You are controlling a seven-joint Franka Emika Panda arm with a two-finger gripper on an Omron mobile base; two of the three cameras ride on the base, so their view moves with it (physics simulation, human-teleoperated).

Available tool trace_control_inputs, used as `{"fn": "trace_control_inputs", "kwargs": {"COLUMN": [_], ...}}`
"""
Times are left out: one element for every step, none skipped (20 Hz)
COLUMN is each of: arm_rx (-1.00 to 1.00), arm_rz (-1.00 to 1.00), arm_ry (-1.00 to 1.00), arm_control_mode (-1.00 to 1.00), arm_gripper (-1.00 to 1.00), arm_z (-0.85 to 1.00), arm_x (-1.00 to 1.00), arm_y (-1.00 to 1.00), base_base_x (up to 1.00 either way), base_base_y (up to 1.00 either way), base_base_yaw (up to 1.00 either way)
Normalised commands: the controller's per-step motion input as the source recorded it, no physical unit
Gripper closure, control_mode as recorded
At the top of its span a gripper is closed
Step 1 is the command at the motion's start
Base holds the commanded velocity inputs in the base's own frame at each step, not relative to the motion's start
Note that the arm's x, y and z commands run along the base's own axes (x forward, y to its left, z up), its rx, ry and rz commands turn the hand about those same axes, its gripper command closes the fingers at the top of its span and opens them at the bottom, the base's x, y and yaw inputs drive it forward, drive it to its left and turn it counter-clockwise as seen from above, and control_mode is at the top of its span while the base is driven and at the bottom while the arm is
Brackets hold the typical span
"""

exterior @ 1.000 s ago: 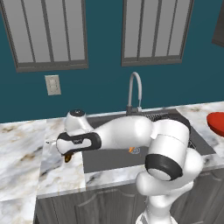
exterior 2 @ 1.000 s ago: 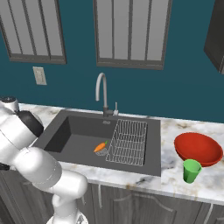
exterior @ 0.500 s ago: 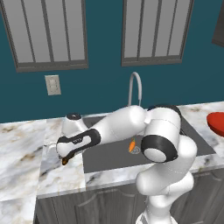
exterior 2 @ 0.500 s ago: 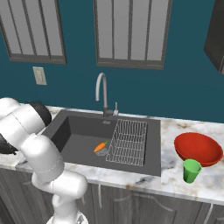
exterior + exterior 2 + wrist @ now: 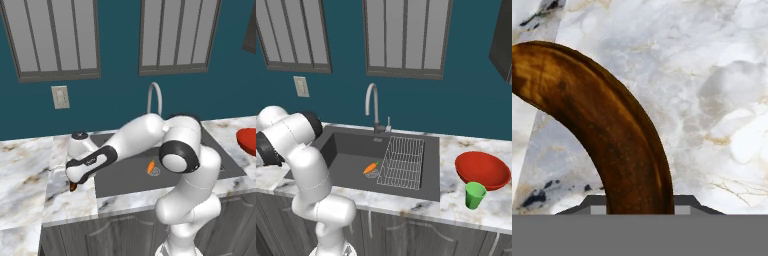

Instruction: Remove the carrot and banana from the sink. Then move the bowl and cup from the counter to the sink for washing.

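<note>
I have the banana [image 5: 607, 135] held between my fingers [image 5: 73, 186], low over the marble table [image 5: 30, 170] left of the sink [image 5: 125, 172]. It looks light, soft and curved, so I grip mid-body, gently. The carrot [image 5: 370, 167] lies in the sink.

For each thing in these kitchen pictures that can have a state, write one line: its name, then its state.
Gripper: shut on the banana, low over the counter left of the sink.
Banana: held, out of the sink.
Carrot: lying in the sink by the drain.
Sink: faucet not running.
Bowl: upright on the counter, right of the sink.
Cup: upright on the counter in front of the bowl.
</note>
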Motion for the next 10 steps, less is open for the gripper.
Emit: {"fn": "trace_control_inputs", "kwargs": {"arm_rx": [-0.04,-0.02,-0.02,-0.01,-0.02,-0.02,-0.01,-0.01,-0.01,0.0], "arm_rz": [0.0,0.0,0.0,0.0,0.0,0.0,0.0,0.0,0.0,0.0], "arm_ry": [0.05,0.06,0.05,0.07,0.07,0.05,0.05,0.04,0.03,0.04], "arm_control_mode": [-1.0,-1.0,-1.0,-1.0,-1.0,-1.0,-1.0,-1.0,-1.0,-1.0], "arm_gripper": [1.0,1.0,1.0,1.0,1.0,1.0,1.0,1.0,1.0,1.0], "arm_z": [-0.14,-0.14,-0.14,-0.16,-0.16,-0.16,-0.16,-0.16,-0.15,-0.15], "arm_x": [0.0,0.0,0.0,0.0,0.0,0.0,0.0,0.0,0.0,0.0], "arm_y": [0.04,0.04,0.0,0.0,0.02,0.02,0.02,0.02,0.01,0.0], "base_base_x": [0.0,0.0,0.0,0.0,0.0,0.0,0.0,0.0,0.0,0.0], "base_base_y": [0.0,0.0,0.0,0.0,0.0,0.0,0.0,0.0,0.0,0.0], "base_base_yaw": [0.0,0.0,0.0,0.0,0.0,0.0,0.0,0.0,0.0,0.0]}}
